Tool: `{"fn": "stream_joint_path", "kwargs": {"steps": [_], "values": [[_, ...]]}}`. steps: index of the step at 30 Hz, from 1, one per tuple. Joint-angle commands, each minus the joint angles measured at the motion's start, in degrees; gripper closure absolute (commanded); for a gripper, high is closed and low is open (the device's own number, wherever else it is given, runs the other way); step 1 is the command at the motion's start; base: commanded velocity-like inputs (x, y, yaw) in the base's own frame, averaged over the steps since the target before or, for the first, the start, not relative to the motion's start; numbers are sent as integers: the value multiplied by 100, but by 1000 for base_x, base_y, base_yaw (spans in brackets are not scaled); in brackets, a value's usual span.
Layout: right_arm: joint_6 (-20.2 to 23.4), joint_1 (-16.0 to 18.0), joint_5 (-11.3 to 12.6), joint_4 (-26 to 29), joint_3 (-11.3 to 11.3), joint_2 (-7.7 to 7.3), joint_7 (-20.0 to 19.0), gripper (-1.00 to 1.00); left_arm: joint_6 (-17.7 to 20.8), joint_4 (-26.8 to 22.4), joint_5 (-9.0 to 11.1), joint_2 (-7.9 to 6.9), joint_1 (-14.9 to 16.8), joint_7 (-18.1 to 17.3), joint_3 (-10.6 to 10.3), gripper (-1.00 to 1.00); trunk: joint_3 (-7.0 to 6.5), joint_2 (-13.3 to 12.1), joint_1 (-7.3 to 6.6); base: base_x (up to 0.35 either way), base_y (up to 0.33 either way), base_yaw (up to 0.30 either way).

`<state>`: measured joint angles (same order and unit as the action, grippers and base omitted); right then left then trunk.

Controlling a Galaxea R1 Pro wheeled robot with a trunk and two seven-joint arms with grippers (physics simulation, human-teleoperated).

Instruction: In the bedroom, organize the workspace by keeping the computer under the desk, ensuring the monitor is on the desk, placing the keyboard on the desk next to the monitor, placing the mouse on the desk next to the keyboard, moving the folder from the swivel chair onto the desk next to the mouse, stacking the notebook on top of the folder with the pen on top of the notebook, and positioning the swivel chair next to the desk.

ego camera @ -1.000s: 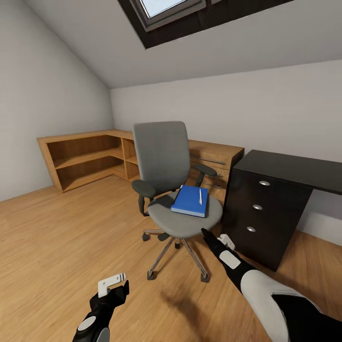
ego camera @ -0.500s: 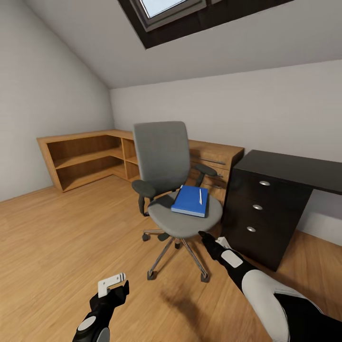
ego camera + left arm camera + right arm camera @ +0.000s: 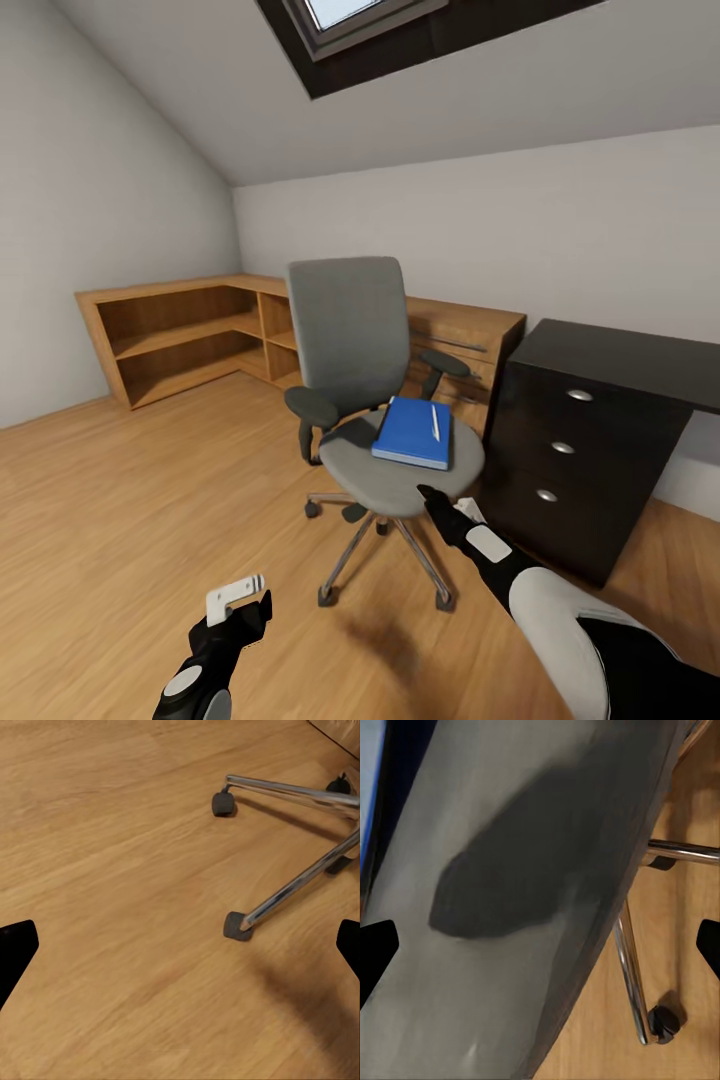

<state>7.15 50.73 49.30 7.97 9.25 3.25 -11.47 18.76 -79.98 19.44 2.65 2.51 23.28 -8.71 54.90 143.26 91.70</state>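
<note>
The folder (image 3: 414,433) lies on the swivel chair (image 3: 372,400) at frame centre, the pen (image 3: 435,422) upon it — nothing moved to the desk (image 3: 600,440) yet; right gripper (image 3: 428,497), fingers spread, near the seat; left gripper (image 3: 236,596) parted, lower left.

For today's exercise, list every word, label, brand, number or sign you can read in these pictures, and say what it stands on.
None: no readable text shows in any view.
The folder has a plain blue cover.
The desk drawers carry only round silver knobs.
The swivel chair shows no lettering.
</note>
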Motion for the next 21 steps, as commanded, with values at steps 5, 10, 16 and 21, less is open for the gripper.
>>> {"fn": "stream_joint_path", "kwargs": {"steps": [5, 10, 16, 21], "values": [[7, -2, -60, -15, 24, 0, 12, -100, 14, -9, 51, -2, 4, 45, -8, -100, 7, 1, 3, 281, 4, 0], [-2, -2, -60, -15, 24, 0, -10, -100, 10, -9, 51, -2, 4, 45, -8, -100, 7, 1, 3, 300, 1, 0], [-11, -2, -65, -15, 24, 0, -124, -100, 5, -9, 51, -2, 3, 45, -8, -100, 7, 1, 3, 316, 0, 0], [-12, -2, -64, -15, 24, 0, -135, -100, 5, -9, 51, 1, 4, 45, -10, -100, 7, 1, 3, 312, 0, 0]]}}
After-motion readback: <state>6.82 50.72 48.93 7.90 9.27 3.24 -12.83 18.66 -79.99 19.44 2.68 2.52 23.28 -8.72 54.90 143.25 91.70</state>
